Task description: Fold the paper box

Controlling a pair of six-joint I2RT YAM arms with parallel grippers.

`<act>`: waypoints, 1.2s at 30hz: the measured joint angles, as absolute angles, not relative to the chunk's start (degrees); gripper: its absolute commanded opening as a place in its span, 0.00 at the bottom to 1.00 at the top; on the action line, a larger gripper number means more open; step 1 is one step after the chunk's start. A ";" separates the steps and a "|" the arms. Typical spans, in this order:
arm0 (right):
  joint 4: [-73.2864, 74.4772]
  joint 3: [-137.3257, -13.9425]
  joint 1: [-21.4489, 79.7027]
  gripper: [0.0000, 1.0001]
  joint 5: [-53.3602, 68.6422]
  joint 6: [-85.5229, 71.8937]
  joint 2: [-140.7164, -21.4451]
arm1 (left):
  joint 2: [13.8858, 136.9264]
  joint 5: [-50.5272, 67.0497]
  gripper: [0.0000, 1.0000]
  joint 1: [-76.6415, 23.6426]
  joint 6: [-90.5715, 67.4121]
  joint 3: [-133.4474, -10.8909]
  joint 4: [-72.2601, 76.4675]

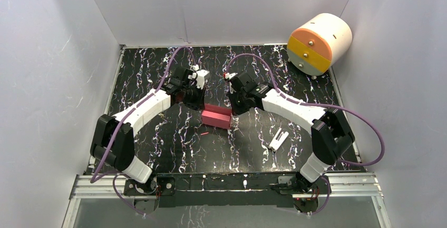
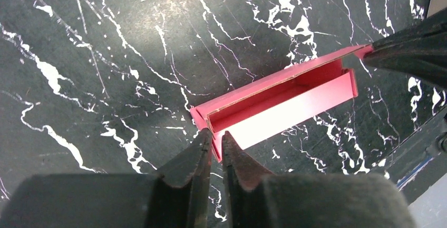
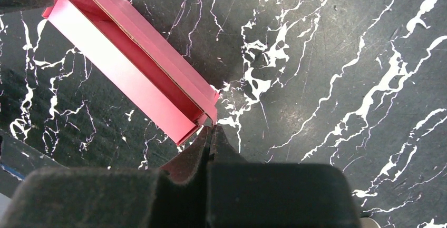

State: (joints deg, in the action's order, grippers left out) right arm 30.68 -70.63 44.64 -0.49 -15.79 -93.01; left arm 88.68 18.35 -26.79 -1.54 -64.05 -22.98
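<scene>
Left fingers slightly open at one end of your paper box, right fingers closed on the opposite tab (open-topped trough), resting on table

Your paper box lies on the table between left gripper and right gripper; a clip lies to its right, toward the near edge.

No readable text, labels, brands or numbers in any view. Paper box is plain pink-red, cylinder plain white, orange and yellow, white clip unmarked, surface marbled only.
</scene>
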 measured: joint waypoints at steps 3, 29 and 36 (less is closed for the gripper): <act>30.44 -70.78 44.66 0.09 0.14 -15.70 -93.27 | 87.11 16.14 0.25 -26.87 -3.53 -63.24 -22.85; 29.71 -81.08 45.98 0.99 14.33 10.28 -95.92 | 55.64 -1.39 0.46 -27.14 -20.34 -44.47 -17.12; 30.28 -84.62 48.90 0.99 15.11 15.79 -101.67 | 50.78 -10.94 0.54 -27.14 -15.94 -44.21 -15.70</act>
State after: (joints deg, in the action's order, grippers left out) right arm 30.28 -84.62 48.90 15.11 15.79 -101.67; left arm 50.78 -10.94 -27.14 -15.94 -44.21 -15.70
